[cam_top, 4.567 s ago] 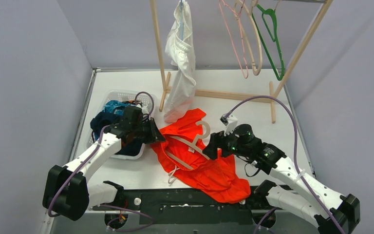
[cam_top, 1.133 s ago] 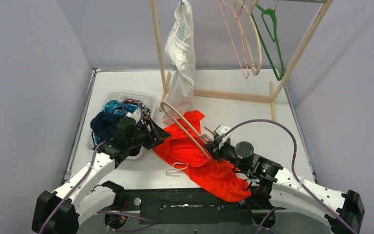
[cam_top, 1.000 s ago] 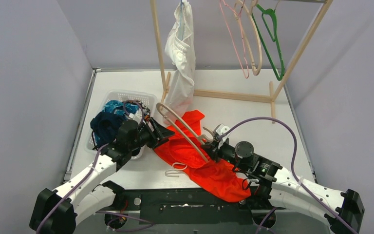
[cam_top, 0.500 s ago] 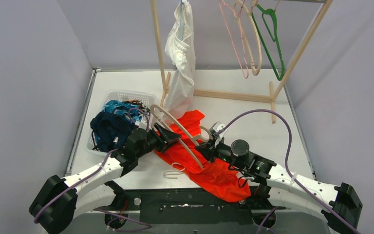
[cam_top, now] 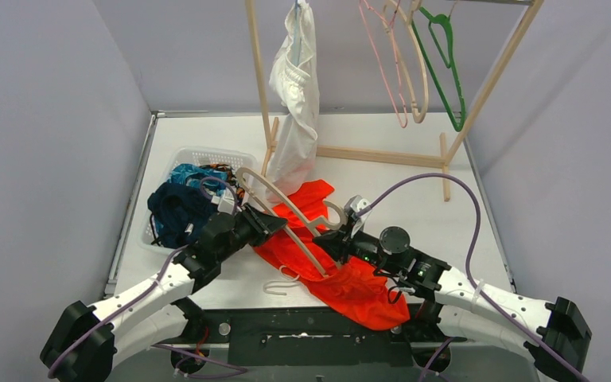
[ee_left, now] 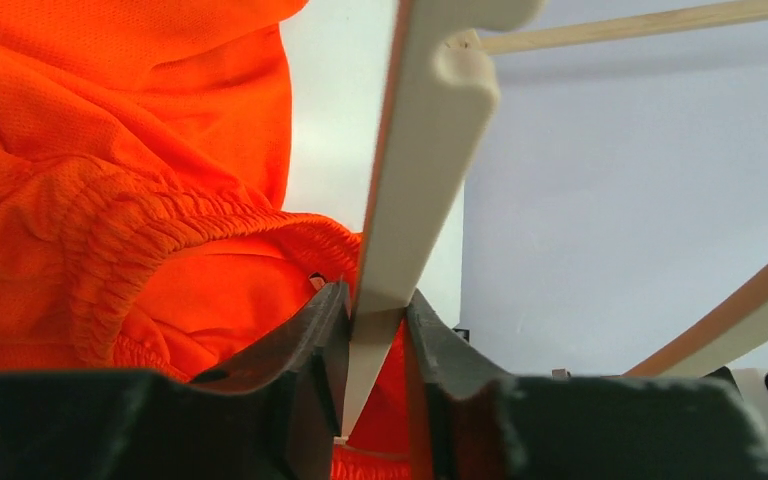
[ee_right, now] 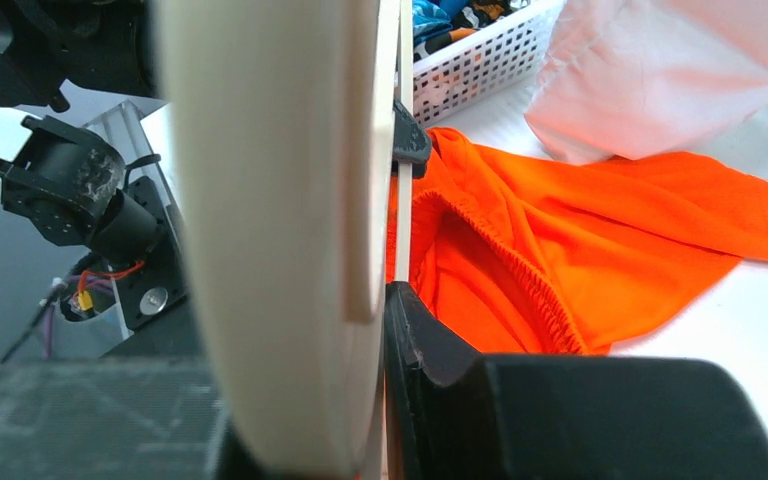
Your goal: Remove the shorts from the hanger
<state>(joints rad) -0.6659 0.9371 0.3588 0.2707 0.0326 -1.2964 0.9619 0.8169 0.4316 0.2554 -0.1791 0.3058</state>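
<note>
The orange shorts [cam_top: 342, 274] lie in a crumpled heap in the middle of the white worktop [cam_top: 382, 135], near the front edge. They are very bright orange. The cloth has tiny holes like a net, and the waist is bunched up and stretchy, which shows well in the left wrist view [ee_left: 110, 200]. A white drawstring [cam_top: 281, 280] makes a loop on the worktop just beside them.

A cream hanger [cam_top: 274, 208] slants over the shorts. Its top end points to the basket [cam_top: 199, 153] and its low end is down at the orange cloth. I cannot tell if the hanger is inside the waist or just lying on it.

The left fingers [cam_top: 269, 225] are pinched tight on one thin bar of the cream hanger [ee_left: 415, 170]. Up close, both black fingers [ee_left: 320, 340] press on it from each side. The right fingers [cam_top: 328, 243] are closed on the hanger too, near its hook. In the right wrist view the hanger [ee_right: 270, 200] fills the picture, with one finger [ee_right: 425, 350] right against it.

White shorts [cam_top: 294, 95] hang from the wooden rack [cam_top: 258, 79] at the back. Dark blue shorts [cam_top: 171, 211] and teal shorts [cam_top: 184, 173] sit in the basket on the left.
</note>
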